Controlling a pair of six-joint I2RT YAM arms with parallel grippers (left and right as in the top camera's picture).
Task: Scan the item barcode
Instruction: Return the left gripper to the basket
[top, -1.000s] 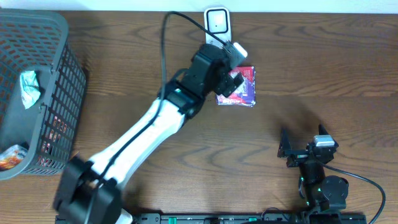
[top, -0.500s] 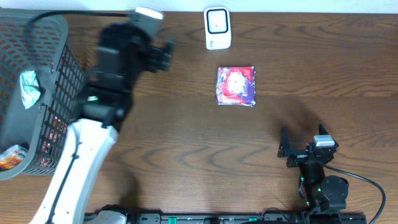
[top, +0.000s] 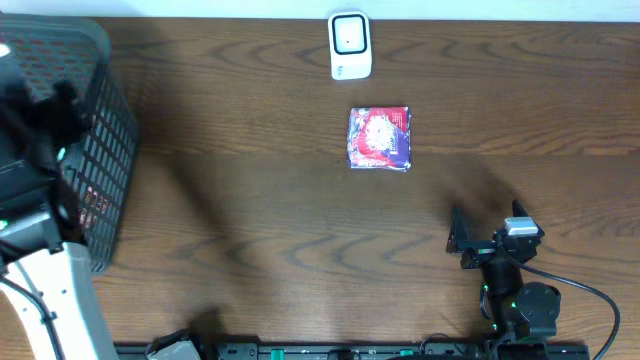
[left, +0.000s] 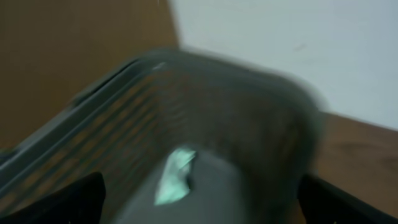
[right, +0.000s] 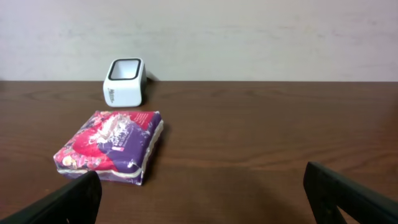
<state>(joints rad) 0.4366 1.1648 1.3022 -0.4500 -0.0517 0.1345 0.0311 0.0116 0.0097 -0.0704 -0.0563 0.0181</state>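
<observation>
The item, a purple and red packet (top: 380, 138) (right: 112, 146), lies flat on the wooden table. Just behind it stands the white scanner (top: 350, 45) (right: 125, 81). My left gripper (left: 199, 208) hangs open and blurred over the grey mesh basket (top: 105, 130) (left: 93, 124) at the far left, with nothing between its fingers. A pale teal packet (left: 177, 177) lies in the basket under it. My right gripper (top: 487, 224) (right: 205, 199) rests open near the front right, facing the item and well short of it.
The basket takes up the table's left end and holds other packets, seen red through the mesh (top: 90, 205). The left arm (top: 40, 250) stretches from the front left corner over it. A pale wall rises behind the scanner.
The left arm has swung from above the packet by the scanner far to the left, over the basket. The packet stays where it lay. The right arm has not moved.
</observation>
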